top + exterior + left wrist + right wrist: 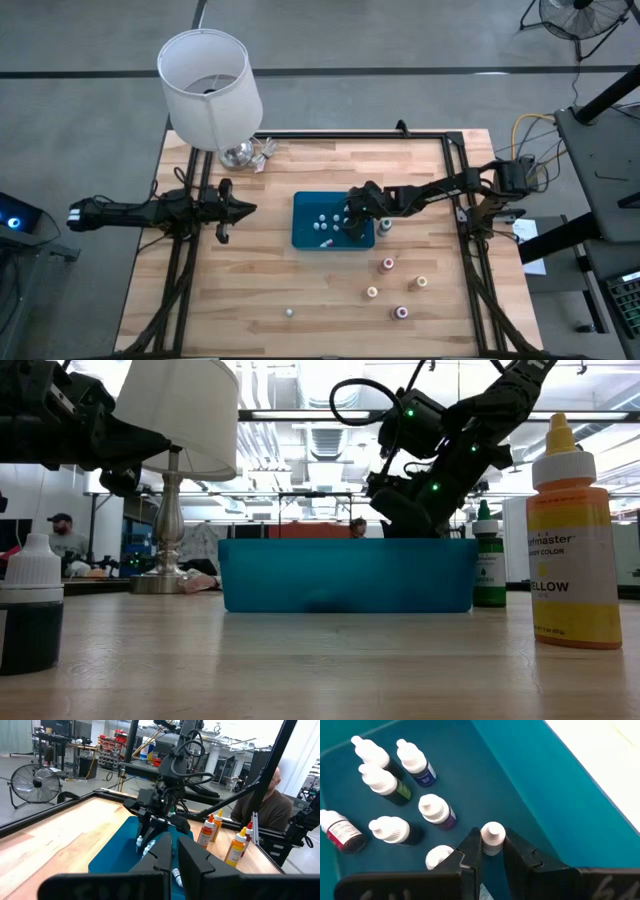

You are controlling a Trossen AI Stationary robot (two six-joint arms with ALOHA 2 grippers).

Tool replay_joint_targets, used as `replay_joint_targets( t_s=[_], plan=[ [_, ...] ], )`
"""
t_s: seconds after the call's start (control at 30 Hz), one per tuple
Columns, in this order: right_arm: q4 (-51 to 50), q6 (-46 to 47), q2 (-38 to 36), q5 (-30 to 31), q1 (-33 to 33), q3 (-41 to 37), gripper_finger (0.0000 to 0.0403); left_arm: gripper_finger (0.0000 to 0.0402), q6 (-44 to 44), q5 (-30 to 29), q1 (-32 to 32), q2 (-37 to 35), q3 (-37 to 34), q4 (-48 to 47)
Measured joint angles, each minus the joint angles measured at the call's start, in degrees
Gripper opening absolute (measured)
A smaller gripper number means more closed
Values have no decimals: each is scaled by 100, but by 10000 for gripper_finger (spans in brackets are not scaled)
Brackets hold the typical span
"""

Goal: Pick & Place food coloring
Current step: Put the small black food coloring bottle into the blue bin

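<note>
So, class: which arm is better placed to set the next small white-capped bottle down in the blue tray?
Right. The right gripper is inside the blue plastic tray, shut on a white-capped bottle; the left gripper waits shut, outside the tray.

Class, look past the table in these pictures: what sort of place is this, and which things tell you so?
Probably a robotics lab or workshop: a floor fan, cluttered shelving, exposed ceiling ducts, and a black frame around the wooden table.

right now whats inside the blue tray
Several small white-capped bottles lie in the blue tray. The right gripper is down inside it, jaws shut on one more bottle. The gripper covers the tray floor beneath it.
</note>
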Motion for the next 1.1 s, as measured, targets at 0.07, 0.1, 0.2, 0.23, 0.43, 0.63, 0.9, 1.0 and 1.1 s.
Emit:
replay_joint_targets(
  t_s=[0.07,0.1,0.2,0.23,0.43,0.63,0.9,1.0,1.1],
  plan=[
    [41,0,1,-4,-5,0,45,2,1,0,1,0,0,2],
    [55,0,1,-9,-19,0,45,2,0,0,0,0,0,2],
    [55,0,28,-16,-51,0,45,2,0,0,0,0,0,7],
    [47,0,35,-22,-62,0,45,2,0,0,0,0,0,7],
    [84,0,99,-22,-65,2,45,2,2,0,0,-2,0,7],
    [80,0,102,-25,-68,2,45,2,2,0,1,-1,0,7],
    [108,0,104,-46,-63,0,80,2,1,0,0,0,0,6],
    [87,0,117,-66,-63,-8,104,2,0,0,0,-2,0,5],
    [103,0,117,-63,-63,-11,121,2,0,0,0,-1,0,4]
  ],
)
